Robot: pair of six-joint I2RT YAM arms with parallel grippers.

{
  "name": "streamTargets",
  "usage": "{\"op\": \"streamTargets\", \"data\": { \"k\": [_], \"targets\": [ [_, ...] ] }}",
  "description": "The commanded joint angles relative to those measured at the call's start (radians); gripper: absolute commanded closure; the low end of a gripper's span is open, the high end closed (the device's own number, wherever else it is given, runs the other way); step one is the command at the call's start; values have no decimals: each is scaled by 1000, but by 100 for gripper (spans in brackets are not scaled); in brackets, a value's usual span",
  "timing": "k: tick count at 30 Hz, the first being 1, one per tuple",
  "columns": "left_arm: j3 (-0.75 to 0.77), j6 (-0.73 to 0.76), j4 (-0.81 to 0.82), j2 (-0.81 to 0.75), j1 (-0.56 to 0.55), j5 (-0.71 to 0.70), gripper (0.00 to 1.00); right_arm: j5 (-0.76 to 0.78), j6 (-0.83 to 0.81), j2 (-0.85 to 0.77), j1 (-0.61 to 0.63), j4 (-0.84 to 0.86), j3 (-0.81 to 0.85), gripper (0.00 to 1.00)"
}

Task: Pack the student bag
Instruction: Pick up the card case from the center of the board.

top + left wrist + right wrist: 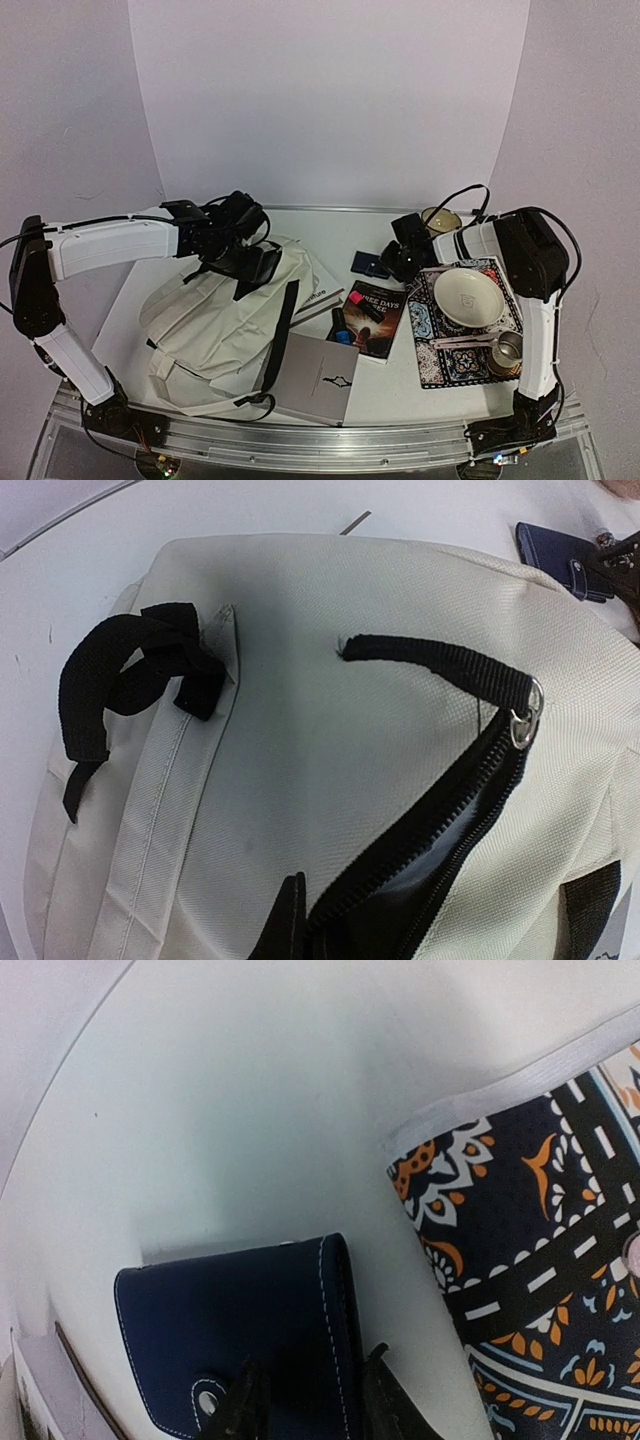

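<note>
Cream fabric student bag (pixel 215 315) lies flat at left-centre of the overhead view on the white table (pixel 400 395), top end toward the upper frame, black strap (pixel 284 320) running down its front. In the left wrist view the main zipper (pixel 440 830) is part open, with the pull ring (pixel 525 720) at the right end of the gap and the black carry handle (pixel 110 685) at left.

At the bag's top edge sits the left gripper (pixel 250 262), jaws clenched right at the zipper mouth (can't tell whether fabric is pinched between them).

Upper-centre of the overhead view, the right gripper (pixel 312 1360) is down over a navy wallet (pixel 240 1330), just left of the patterned placemat (pixel 540 1230). One finger (pixel 245 1405) overlaps the wallet face and the other sits just off its stitched edge. Can't tell whether the wallet is actually clamped.

The placemat carries a cream bowl (pixel 468 297) and a metal cup (pixel 507 350). A dark book (pixel 372 318) lies between bag and placemat. A grey notebook (pixel 318 378) is at lower centre, just beside the bag's lower end.
</note>
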Motion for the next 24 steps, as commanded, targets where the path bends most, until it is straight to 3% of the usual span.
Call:
{"op": "streamTargets", "data": {
  "k": [1,24],
  "targets": [
    [39,11,1,-19,8,-38,100,-163,-70,-27,-3,-63,-55,70],
    [31,6,1,-16,8,-16,100,-370,-155,-60,-24,4,-88,74]
  ]
}}
